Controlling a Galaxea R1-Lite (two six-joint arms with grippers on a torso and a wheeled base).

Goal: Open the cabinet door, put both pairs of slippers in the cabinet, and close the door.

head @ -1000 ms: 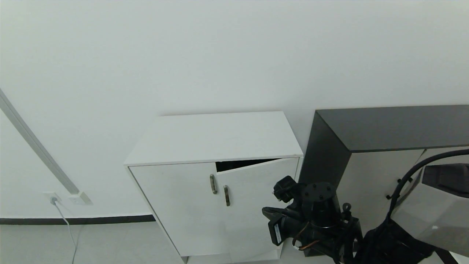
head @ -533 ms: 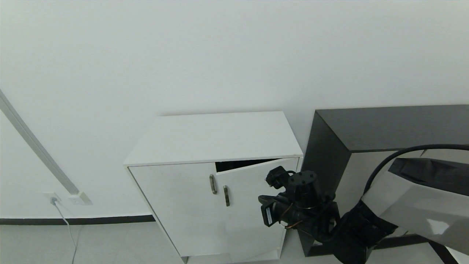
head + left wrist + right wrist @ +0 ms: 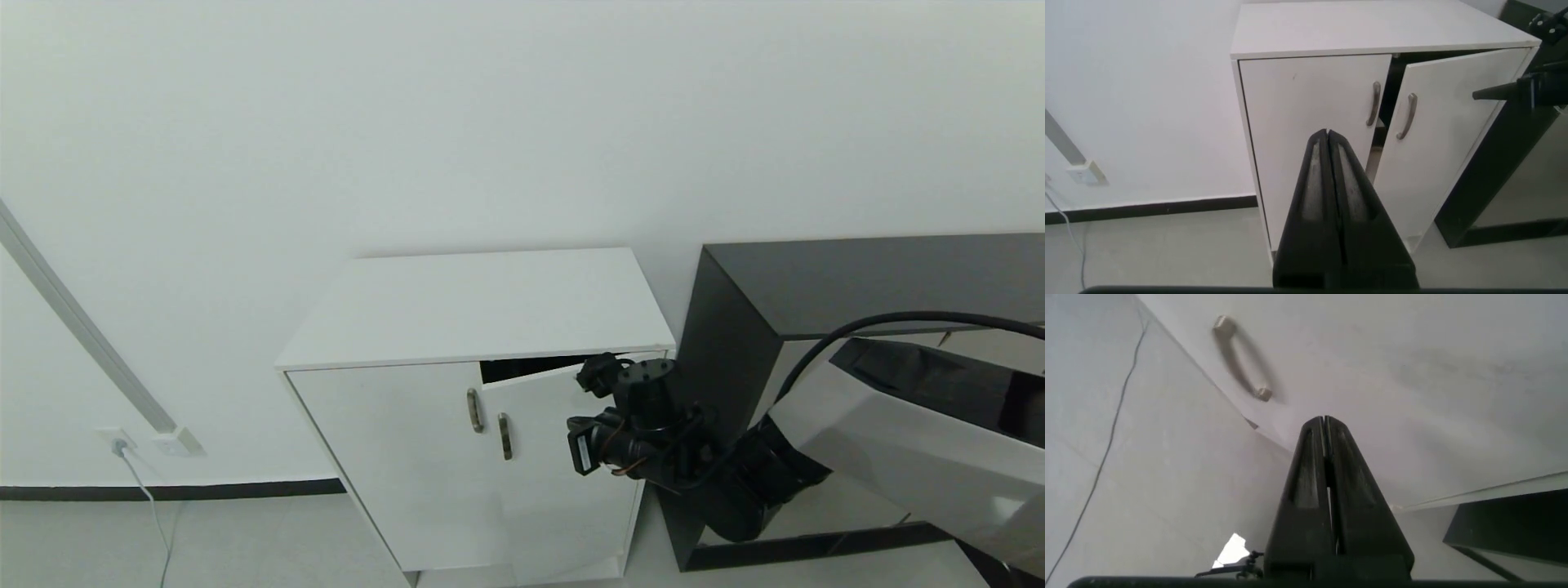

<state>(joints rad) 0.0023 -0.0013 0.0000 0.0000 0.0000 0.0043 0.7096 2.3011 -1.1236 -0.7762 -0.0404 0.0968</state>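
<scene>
The white cabinet (image 3: 482, 306) stands against the wall with two doors. Its left door (image 3: 392, 457) sits flush, while the right door (image 3: 555, 474) stands slightly ajar, with a dark gap (image 3: 531, 367) along its top. Both metal handles (image 3: 490, 423) meet at the middle. My right arm's wrist (image 3: 637, 433) is in front of the right door. In the right wrist view my right gripper (image 3: 1325, 423) is shut and empty, short of the door face, below its handle (image 3: 1241, 359). From the left wrist view my left gripper (image 3: 1328, 135) is shut and empty, well back from the cabinet (image 3: 1315, 114); my right gripper (image 3: 1478, 95) is in front of the ajar door.
A dark cabinet (image 3: 857, 282) stands directly right of the white one. A wall socket with a cable (image 3: 122, 447) and a slanted conduit (image 3: 82, 327) are on the wall at the left. Bare floor (image 3: 204, 539) lies in front.
My right arm has moved left, closer to the right door. The door's gap looks unchanged.
</scene>
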